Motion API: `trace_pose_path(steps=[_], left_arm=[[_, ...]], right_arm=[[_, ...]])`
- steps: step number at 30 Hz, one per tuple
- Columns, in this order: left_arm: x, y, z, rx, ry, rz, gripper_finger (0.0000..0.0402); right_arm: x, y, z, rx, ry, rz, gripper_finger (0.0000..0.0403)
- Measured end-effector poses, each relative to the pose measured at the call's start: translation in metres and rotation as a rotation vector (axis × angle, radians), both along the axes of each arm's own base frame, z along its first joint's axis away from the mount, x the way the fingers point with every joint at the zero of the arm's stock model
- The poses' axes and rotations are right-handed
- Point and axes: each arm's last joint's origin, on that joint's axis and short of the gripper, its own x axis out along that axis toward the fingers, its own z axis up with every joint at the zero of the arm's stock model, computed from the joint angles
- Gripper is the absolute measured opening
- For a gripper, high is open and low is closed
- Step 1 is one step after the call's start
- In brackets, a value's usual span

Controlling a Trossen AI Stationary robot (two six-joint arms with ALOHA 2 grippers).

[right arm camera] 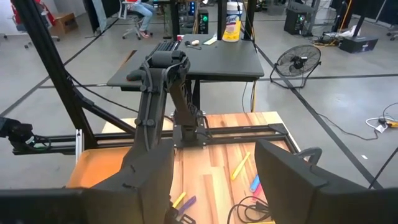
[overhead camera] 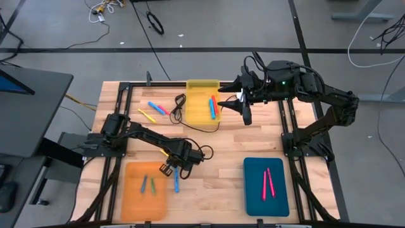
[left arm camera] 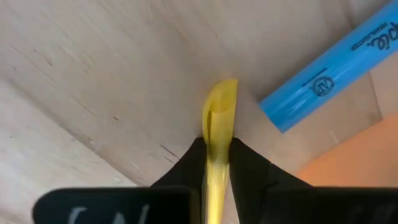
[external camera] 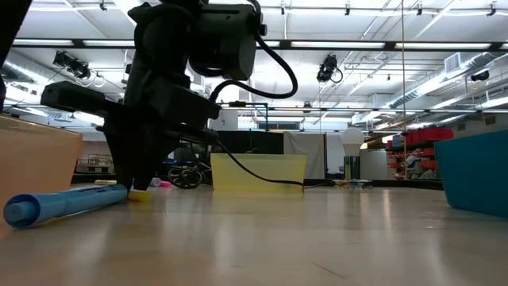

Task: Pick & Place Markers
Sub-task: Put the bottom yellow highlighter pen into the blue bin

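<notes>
1. The tabletop (overhead camera: 215, 158) carries three trays, and the sorting looks partly done. The teal tray (overhead camera: 266, 190) near the front right corner holds two pink-red markers (overhead camera: 268, 182). The orange tray (overhead camera: 144, 197) near the front left corner holds a green and a blue one, side by side. The yellow tray (overhead camera: 201, 107) at the middle of the far edge holds a small bunch of blue and red ones.
2. Still loose on the wood: a blue marker (overhead camera: 176, 182) just beside the orange tray's right edge, plus a blue, a pink and a yellow marker (overhead camera: 147, 116) between the yellow tray and the far left corner.
3. The left pincer (overhead camera: 167, 168) is down at the tabletop just past the far end of the loose blue marker, pressed together on a yellow marker (left arm camera: 219, 134) that it pinches close to one end. I judge this a fresh grasp with the lift not yet made.
4. The right pincer (overhead camera: 243, 104) hovers just beside the yellow tray's right edge, fingers spread and holding nothing.
5. Writing: the loose blue marker's barrel bears a round logo and dark letters, too cut off to read with certainty.
</notes>
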Motion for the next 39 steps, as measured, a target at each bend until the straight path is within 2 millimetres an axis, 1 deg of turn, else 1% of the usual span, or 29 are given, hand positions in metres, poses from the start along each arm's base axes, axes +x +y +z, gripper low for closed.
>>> trace_pose_path(steps=[2,5,8,13,17,24,32,35,39], left_arm=[[0.0,0.0,0.0,0.001,-0.003,0.0,0.0049],[0.001,0.001,0.001,0.005,-0.005,0.004,0.0061],[0.009,0.004,0.007,0.012,-0.04,0.013,0.0064],[0.023,0.015,0.027,0.009,-0.077,0.051,0.005],[0.03,0.023,0.046,0.012,-0.084,0.088,0.0052],[0.039,0.029,0.076,-0.011,-0.1,0.136,0.005],[0.048,0.032,0.113,-0.191,-0.17,0.219,0.005],[0.051,0.038,0.126,-0.278,-0.189,0.278,0.0049],[0.049,0.047,0.141,-0.358,-0.238,0.345,0.005]], right_arm=[[0.0,0.0,0.0,0.0,0.0,0.0,0.0223],[0.0,0.0,0.0,-0.002,-0.001,-0.002,0.0223],[0.0,0.0,0.0,-0.002,-0.001,-0.002,0.0223],[0.0,0.0,0.0,-0.003,-0.001,-0.003,0.0223],[-0.004,-0.001,0.002,-0.023,-0.011,-0.018,0.0223],[-0.022,-0.005,0.013,-0.064,-0.056,-0.135,0.0223],[-0.047,-0.01,0.026,-0.092,-0.112,-0.317,0.0223],[-0.051,-0.01,0.027,-0.095,-0.118,-0.332,0.0223],[-0.052,-0.01,0.027,-0.099,-0.114,-0.336,0.0223]])
